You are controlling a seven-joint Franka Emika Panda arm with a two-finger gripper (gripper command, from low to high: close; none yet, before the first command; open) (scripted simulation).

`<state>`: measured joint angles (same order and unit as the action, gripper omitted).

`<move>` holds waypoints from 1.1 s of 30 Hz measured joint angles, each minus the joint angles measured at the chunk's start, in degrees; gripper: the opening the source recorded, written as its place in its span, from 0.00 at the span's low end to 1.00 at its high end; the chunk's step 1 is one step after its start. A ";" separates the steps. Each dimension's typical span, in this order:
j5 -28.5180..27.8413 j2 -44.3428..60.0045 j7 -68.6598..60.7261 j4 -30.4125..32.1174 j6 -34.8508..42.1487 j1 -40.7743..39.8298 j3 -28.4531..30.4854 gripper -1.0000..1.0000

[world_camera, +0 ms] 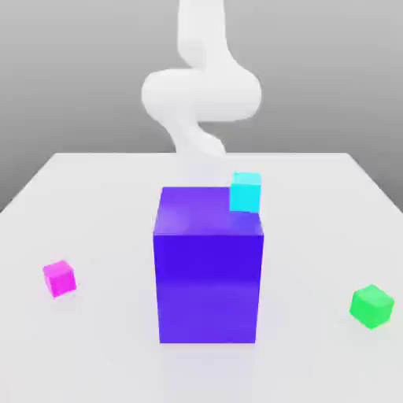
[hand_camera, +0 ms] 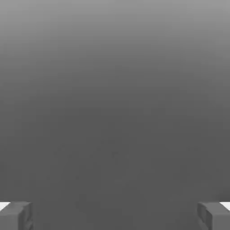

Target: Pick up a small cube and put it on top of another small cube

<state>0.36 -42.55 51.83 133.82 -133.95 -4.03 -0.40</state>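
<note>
Gaping wide, the gripper (hand_camera: 115,215) holds nothing — fingertips (hand_camera: 15,215) far apart, touching no cube.

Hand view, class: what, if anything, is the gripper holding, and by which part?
Nothing. The gripper has its jaws wide apart, with nothing between them.

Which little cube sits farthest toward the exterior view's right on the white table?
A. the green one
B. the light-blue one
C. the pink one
A: the green cube lies near the right edge, the pink cube far left, the light-blue cube near the middle on top of the big purple block.
</note>
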 joint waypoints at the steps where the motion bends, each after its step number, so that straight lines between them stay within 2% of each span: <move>1: 0.05 1.42 2.68 0.89 -0.97 -1.62 -0.09 0.50; 21: -0.52 27.63 53.07 17.26 -18.55 -29.84 -0.38 0.50; 33: -0.19 43.28 82.71 27.04 -29.04 -42.73 4.66 0.50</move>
<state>0.17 0.74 134.55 160.86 -162.99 -46.76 4.26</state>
